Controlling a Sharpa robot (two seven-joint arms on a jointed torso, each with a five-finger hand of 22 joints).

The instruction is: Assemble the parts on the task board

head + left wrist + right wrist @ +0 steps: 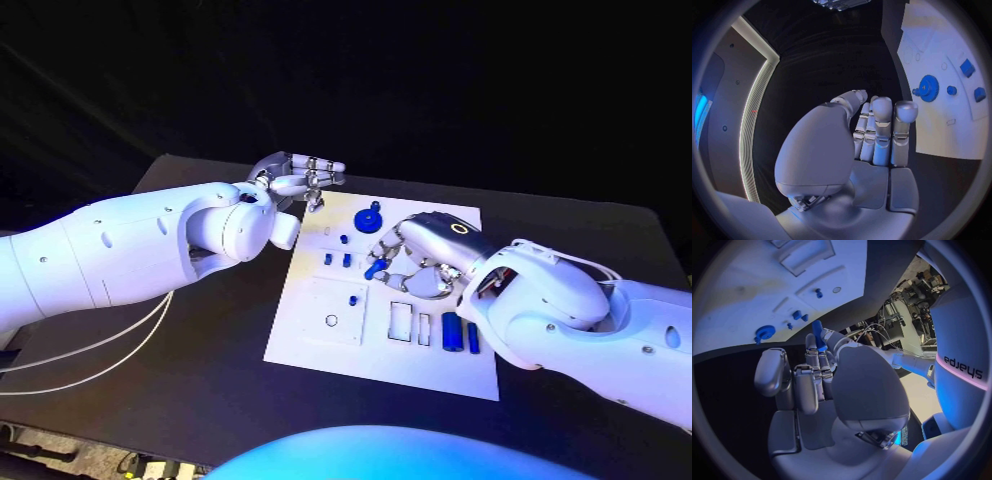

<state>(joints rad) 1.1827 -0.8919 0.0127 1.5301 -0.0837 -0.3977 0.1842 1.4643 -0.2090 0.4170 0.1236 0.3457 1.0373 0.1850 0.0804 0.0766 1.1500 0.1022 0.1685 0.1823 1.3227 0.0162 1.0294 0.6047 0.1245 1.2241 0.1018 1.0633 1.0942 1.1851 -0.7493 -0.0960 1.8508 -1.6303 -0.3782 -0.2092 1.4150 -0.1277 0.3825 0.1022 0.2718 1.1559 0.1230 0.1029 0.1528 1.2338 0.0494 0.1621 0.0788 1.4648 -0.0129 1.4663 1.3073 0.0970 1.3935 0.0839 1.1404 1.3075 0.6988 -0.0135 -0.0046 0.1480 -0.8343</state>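
The right hand (408, 262) pinches a blue part (375, 268) over the board's (325, 345) middle, nearer the sockets than the empty, curled left hand (296, 178).

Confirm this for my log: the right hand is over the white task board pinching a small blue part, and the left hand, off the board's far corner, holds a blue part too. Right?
Not quite. The left hand holds nothing; the left wrist view shows its fingers together and bare. The rest stands: the right hand is over the task board pinching a small blue part.
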